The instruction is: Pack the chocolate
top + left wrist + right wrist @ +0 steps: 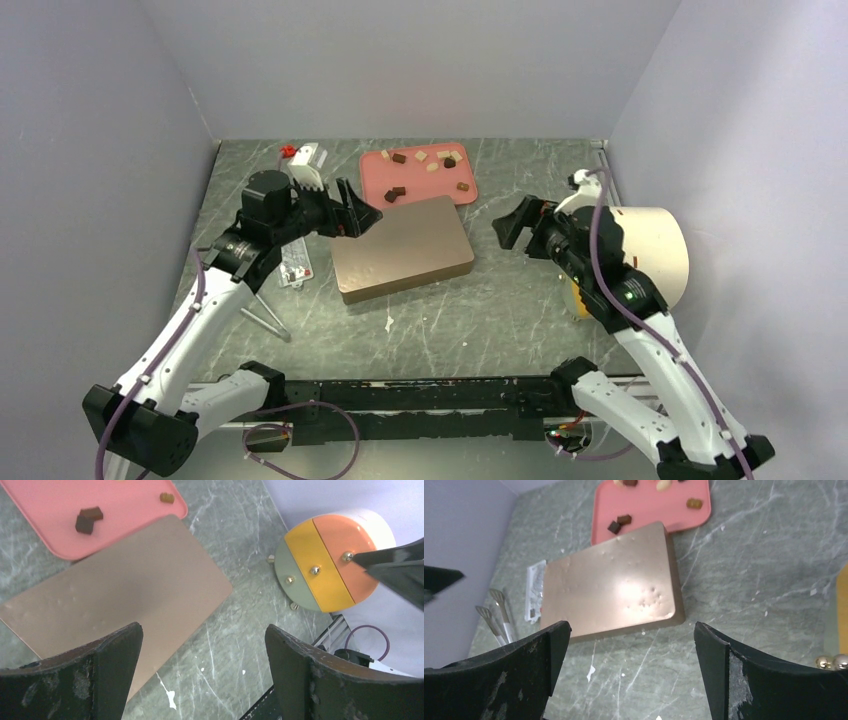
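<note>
Several tiny chocolate chunks point(398, 158), dark brown, caramel and cream, lie scattered on the flat pink tray point(425, 180) at the back. Two dark chunks point(89, 519) and a caramel one point(167, 497) show in the left wrist view. The right wrist view also shows dark chunks point(619, 524). A closed rose-gold box point(402, 248) lies just in front of the tray. My left gripper point(358, 215) is open and empty, above the box's left end. My right gripper point(508, 226) is open and empty, to the right of the box. In both wrist views the jaws point(204, 630) point(632, 627) stand wide apart with only table and part of the box showing between them.
A large white cylinder point(655, 255) with a green, yellow and orange end point(327, 562) lies at the right. Metal tongs point(265, 315) and a white packet point(296, 262) lie left of the box. A small white and red item point(305, 160) sits at the back left.
</note>
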